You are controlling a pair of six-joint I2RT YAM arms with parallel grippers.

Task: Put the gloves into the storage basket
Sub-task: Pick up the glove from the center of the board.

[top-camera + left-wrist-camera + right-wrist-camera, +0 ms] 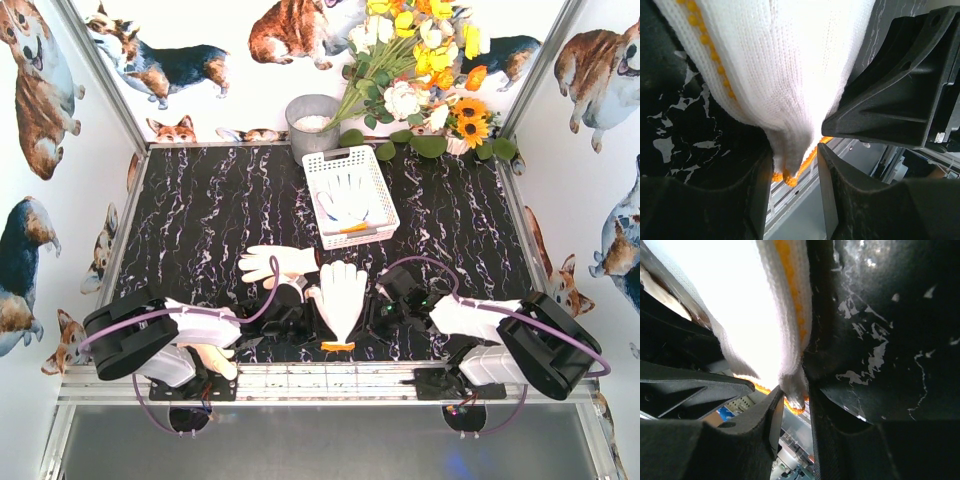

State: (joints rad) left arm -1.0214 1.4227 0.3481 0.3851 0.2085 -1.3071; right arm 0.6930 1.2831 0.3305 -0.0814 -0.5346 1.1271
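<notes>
Top view: above, behind the arms, overlooking the surface. Wrist views: close along the jaws (sharing one glove).

The far part of the left half of the bench lies bare to the far left corner. A bare strip also runs along the right edge beside the storage basket. Its top is open from above. A grey bucket crowds its far end, and flowers overhang the far right corner. At the middle of the near edge, the left end effector and right end effector flank a glove. A loose glove lies just left.
</notes>
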